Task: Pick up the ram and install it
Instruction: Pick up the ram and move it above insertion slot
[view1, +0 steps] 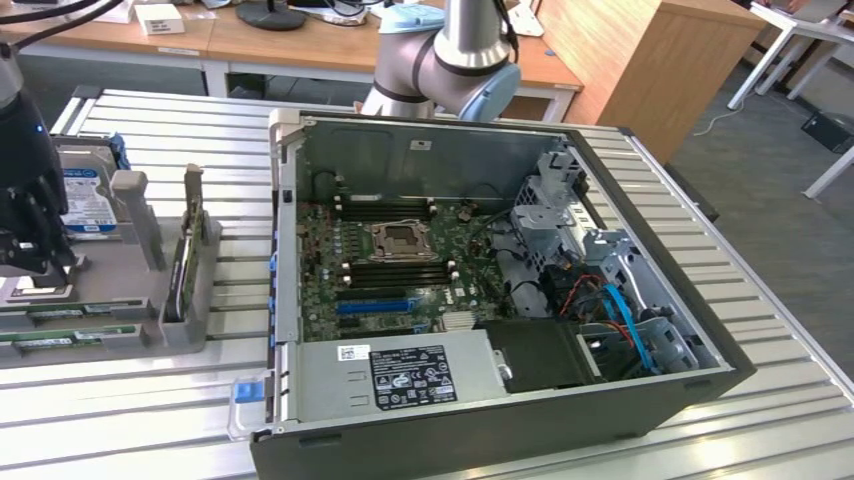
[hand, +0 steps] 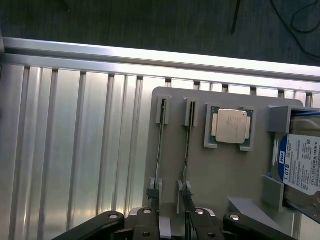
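Note:
Two green ram sticks stand on edge in slots of a grey holder tray (hand: 200, 170): one ram stick (hand: 160, 145) and a second ram stick (hand: 186, 150) beside it. My gripper (hand: 170, 197) hangs over their near ends, open, with one dark fingertip (hand: 151, 193) at each stick and nothing held. In the exterior view the black gripper (view1: 34, 262) is at the far left above the tray, and the ram sticks (view1: 67, 320) show as green strips below it. The open PC case holds the motherboard (view1: 400, 250), whose dark memory slots (view1: 387, 205) run beside the processor socket.
On the same tray lie a square silver processor chip (hand: 230, 126) and a hard drive (hand: 300, 165) with a blue-white label. Grey uprights rise from the tray near the case wall (view1: 283, 240). Everything rests on a slatted metal table (view1: 747, 300).

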